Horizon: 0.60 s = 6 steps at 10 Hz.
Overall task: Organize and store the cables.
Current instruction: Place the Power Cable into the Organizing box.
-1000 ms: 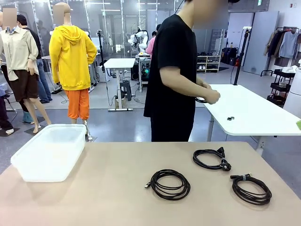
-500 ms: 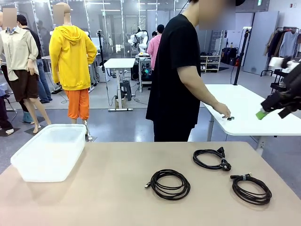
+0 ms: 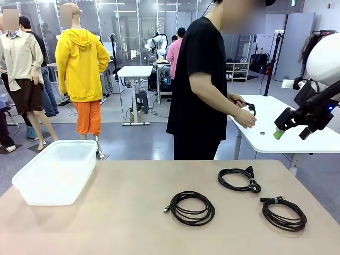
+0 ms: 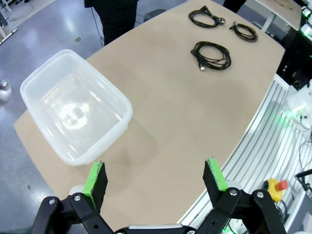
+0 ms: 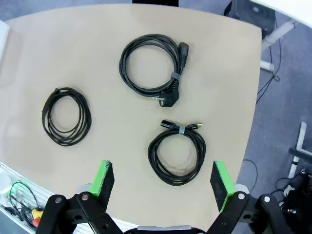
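Three black cables lie coiled on the tan table: a middle coil (image 3: 178, 210), a coil with chunky plugs (image 3: 254, 186) behind it, and a tied coil (image 3: 276, 201) at the right. My right gripper (image 3: 291, 132) hangs open high above the table's right side, and its wrist view looks straight down between open fingers (image 5: 162, 178) at the plugged cable (image 5: 169, 96), the tied cable (image 5: 180, 129) and the plain coil (image 5: 87, 119). My left gripper (image 4: 155, 175) is open, high over the near left edge. The person holds another black cable (image 3: 245, 106).
A clear plastic bin (image 3: 32, 194) stands at the table's left, and in the left wrist view the bin (image 4: 127, 108) has nothing in it. The person stands at the far side beside a white table (image 3: 297, 143). Bare tabletop lies between bin and cables.
My right arm has come into view from the right and moved inward. The person's hand reached onto the white table to the small dark pieces there. The three coils have not moved.
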### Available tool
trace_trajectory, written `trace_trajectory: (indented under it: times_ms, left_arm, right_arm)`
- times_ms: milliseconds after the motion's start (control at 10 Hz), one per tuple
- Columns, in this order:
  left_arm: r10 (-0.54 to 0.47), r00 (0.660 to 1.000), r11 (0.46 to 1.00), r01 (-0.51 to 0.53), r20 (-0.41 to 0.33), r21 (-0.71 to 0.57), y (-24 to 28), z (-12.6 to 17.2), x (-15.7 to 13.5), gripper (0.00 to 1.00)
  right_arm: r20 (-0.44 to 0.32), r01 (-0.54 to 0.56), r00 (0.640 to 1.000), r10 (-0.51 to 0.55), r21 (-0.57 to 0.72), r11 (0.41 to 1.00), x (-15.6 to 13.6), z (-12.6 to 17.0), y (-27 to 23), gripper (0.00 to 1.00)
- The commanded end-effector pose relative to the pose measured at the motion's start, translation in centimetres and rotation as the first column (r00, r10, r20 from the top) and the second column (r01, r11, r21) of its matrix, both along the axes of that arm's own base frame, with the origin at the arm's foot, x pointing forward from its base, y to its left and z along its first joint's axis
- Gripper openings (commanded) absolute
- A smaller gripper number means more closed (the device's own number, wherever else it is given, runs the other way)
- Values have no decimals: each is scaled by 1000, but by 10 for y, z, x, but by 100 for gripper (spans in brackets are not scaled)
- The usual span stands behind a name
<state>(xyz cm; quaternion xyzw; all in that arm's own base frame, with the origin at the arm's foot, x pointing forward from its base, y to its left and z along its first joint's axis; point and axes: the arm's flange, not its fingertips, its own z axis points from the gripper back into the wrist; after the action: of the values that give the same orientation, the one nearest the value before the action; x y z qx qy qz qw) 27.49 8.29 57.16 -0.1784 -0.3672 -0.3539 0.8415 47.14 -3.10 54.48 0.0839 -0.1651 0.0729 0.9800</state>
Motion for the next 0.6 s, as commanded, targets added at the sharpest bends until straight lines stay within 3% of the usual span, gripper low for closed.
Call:
trace_trajectory:
  times_ms: [0,500]
  left_arm:
    - [-9,1000,1000,9,4,-2,-1,1,0,100]
    - [-9,1000,1000,9,4,-2,-1,1,0,100]
  right_arm:
    - [-16,13,1000,-13,-11,1000,-5,7,3,100]
    - [0,0,1000,0,0,1000,0,0,0,100]
